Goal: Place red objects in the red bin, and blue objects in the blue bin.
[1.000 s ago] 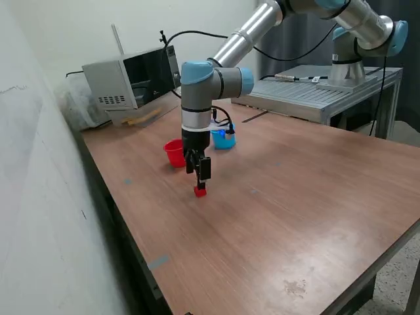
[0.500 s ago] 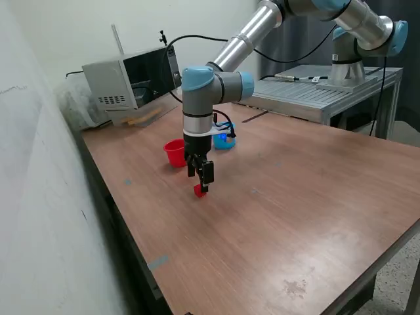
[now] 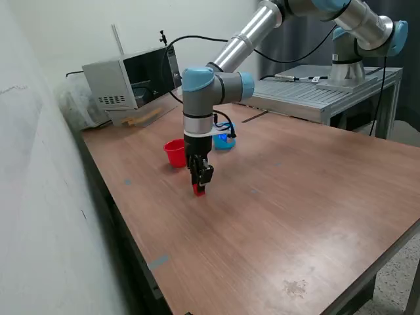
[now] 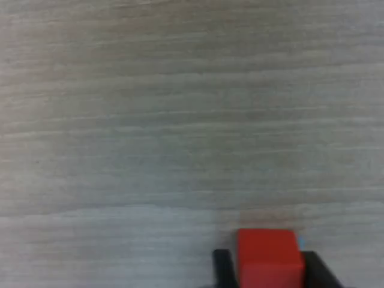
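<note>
Where the wood-grain tabletop (image 3: 282,197) runs toward its long edge beside the pale wall, the gripper (image 3: 199,186) stands upright over a small red cube (image 3: 199,191), its black fingers narrowed against the block's sides. The cube rests on the tabletop, a little inward from that edge. Just beyond it sits the red cup (image 3: 174,153), round and tapered, smooth plastic; the light blue cup (image 3: 224,141) stands farther back, partly behind the arm. No writing is legible.

In the wrist view, the red cube (image 4: 267,258) shows flat matte faces and square corners, pinched between two black fingers (image 4: 223,267) touching its opposite sides, over pale streaked wood grain (image 4: 180,120).
</note>
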